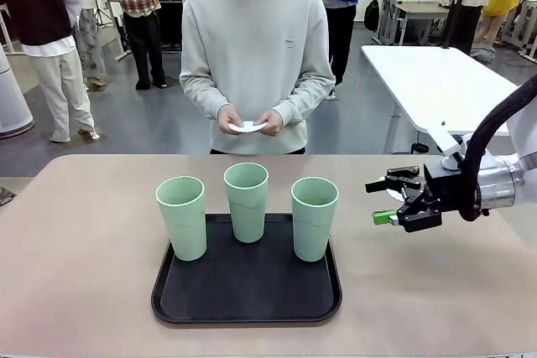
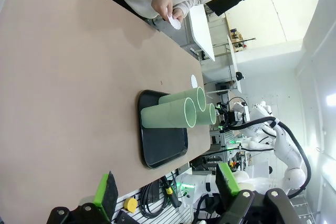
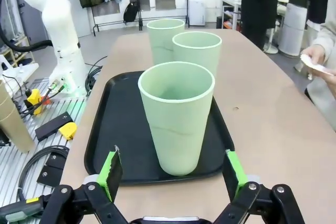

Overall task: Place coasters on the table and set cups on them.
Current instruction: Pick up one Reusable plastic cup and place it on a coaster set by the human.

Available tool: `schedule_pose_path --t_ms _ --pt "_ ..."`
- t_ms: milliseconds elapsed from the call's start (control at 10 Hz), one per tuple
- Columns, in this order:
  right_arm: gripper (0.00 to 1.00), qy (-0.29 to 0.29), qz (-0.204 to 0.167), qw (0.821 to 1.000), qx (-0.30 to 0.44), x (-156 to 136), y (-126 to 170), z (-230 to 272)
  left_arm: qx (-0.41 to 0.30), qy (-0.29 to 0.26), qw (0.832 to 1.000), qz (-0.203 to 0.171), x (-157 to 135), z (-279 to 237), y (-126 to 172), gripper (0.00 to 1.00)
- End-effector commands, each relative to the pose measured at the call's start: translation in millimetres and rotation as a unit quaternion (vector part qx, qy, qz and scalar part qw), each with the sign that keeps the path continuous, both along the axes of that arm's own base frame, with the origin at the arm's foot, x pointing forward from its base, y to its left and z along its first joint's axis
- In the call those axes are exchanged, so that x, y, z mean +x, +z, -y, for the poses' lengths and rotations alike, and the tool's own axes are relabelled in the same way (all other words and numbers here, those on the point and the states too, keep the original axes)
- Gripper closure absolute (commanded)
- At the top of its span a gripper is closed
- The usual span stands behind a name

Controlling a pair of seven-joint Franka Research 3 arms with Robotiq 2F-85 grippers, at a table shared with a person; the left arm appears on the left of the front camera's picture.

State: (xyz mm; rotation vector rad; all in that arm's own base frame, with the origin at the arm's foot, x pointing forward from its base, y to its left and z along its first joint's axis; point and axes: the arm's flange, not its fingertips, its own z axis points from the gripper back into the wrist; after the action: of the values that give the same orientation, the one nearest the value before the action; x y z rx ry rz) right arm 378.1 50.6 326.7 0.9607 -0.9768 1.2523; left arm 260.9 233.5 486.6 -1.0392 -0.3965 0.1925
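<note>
Three tall mint-green cups (image 1: 246, 200), tapered and without handles, stand upright in a row on one black tray (image 1: 243, 308) on the pinkish table (image 1: 75, 241). Beyond them a person's two hands (image 1: 229, 117) hold thin white coasters (image 1: 248, 127); their number I cannot tell. The left gripper (image 2: 166, 174) and the right gripper (image 1: 375, 202), the latter right of the tray, are both spread wide and empty.

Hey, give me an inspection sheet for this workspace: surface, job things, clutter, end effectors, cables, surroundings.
Surface: pinkish table, carrying a black tray.
Job's things: three green cups upright on the tray; white coasters in the person's hands.
Clutter: nothing seen.
End effectors: right end effector open, beside the right-hand cup, not touching it; left end effector open, holding nothing.
Cables: black hose along the right arm; loose cables beside the table.
Surroundings: white table behind; people farther off.
</note>
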Motion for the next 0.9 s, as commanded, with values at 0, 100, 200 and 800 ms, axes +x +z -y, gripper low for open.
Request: schedule_pose_path --t_ms 0,100,200,800 --pt "0.0 -0.004 0.005 1.0 0.001 0.6 0.0 4.1 -0.006 -0.001 1.0 0.004 -1.4 0.0 1.3 0.0" --pt "0.0 -0.004 0.005 1.0 0.001 0.6 0.0 4.1 -0.006 -0.001 1.0 0.004 -1.4 0.0 1.3 0.0" --pt "0.0 -0.004 0.005 1.0 0.001 0.6 0.0 4.1 -0.006 -0.001 1.0 0.004 -1.4 0.0 1.3 0.0" --pt "0.0 -0.019 -0.014 1.0 0.017 19.2 -46.1 -10.5 -0.006 -0.001 1.0 0.004 -1.4 0.0 1.3 0.0"
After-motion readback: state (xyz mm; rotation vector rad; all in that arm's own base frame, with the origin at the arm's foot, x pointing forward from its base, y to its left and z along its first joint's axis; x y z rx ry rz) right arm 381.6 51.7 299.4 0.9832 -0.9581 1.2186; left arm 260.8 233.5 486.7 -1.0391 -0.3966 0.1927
